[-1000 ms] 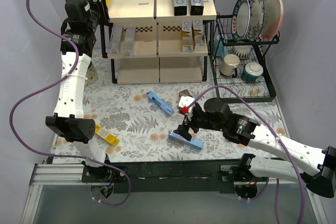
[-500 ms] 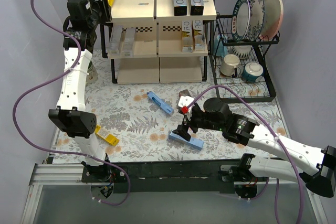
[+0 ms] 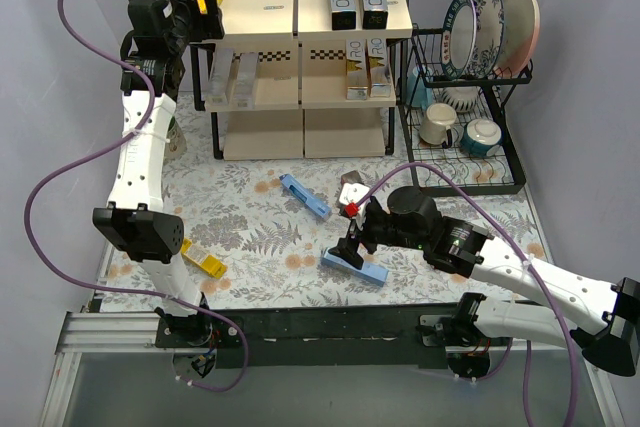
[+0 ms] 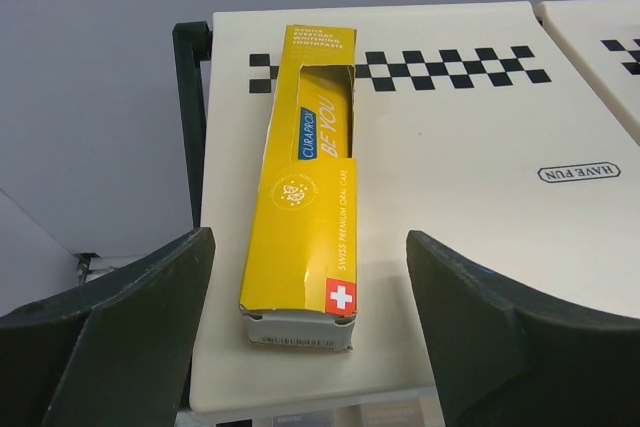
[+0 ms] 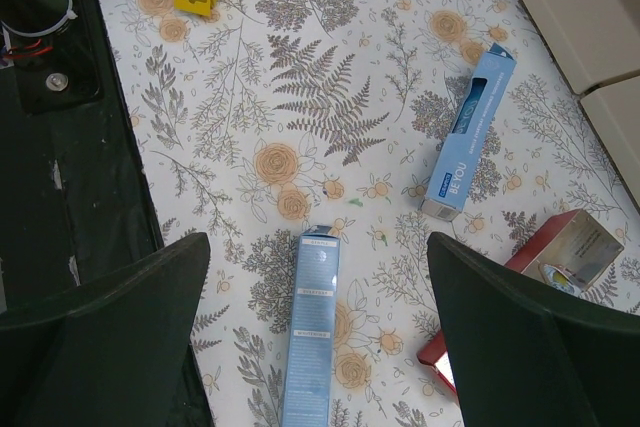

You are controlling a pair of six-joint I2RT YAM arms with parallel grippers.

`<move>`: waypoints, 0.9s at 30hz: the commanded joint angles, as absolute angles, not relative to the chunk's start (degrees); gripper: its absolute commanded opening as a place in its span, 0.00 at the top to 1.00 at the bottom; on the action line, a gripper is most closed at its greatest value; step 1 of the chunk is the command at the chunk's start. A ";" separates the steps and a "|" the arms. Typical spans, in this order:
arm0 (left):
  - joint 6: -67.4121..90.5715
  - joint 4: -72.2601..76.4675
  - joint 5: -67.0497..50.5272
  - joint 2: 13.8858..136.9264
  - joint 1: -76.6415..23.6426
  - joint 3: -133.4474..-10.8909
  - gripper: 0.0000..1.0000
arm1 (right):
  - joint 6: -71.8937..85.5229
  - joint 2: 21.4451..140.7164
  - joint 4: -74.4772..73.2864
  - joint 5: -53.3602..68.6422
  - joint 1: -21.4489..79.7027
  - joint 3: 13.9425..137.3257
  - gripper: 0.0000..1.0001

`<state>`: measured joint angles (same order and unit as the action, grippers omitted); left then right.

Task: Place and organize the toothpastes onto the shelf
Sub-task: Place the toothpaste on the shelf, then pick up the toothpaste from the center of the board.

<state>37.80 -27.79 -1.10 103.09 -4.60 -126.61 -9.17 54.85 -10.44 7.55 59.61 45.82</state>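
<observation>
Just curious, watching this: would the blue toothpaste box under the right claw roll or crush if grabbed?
Rolling seems unlikely: the blue toothpaste carton is square-edged and lies flat on the table. It looks like thin cardboard, so probably light, and may dent under a hard squeeze. Its smooth faces might slip.

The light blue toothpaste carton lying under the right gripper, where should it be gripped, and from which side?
Grip the light blue toothpaste carton across its narrow width near mid-length, coming straight down. It lies flat on the floral tablecloth with both long sides free, and the open right gripper hangs above it, jaws spanning its width.
</observation>
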 commanded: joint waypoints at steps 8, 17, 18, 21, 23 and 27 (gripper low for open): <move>41.21 -22.60 4.74 88.09 -4.31 -120.79 0.02 | -8.61 54.41 -9.40 8.09 59.33 46.14 0.03; 53.60 -18.28 12.99 62.25 -4.31 -84.41 0.02 | -7.74 51.77 -8.52 7.82 59.33 44.30 0.03; 55.01 -18.72 13.79 58.22 -4.31 -81.42 0.02 | -7.73 51.77 -8.61 8.08 59.33 44.21 0.03; 58.78 -22.48 19.57 51.36 -4.48 -71.21 0.02 | -7.73 51.94 -8.96 8.00 59.33 44.03 0.03; 63.35 -27.49 24.50 48.79 -5.53 -65.16 0.02 | -7.73 51.94 -9.05 7.91 59.33 43.86 0.03; 71.96 -34.00 30.49 43.51 -6.24 -55.56 0.02 | -7.65 52.03 -8.88 8.17 59.33 43.51 0.04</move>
<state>61.80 -23.88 21.74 45.60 -5.50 -63.11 -8.47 52.56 -10.50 7.70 59.59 44.01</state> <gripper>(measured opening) 0.981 0.969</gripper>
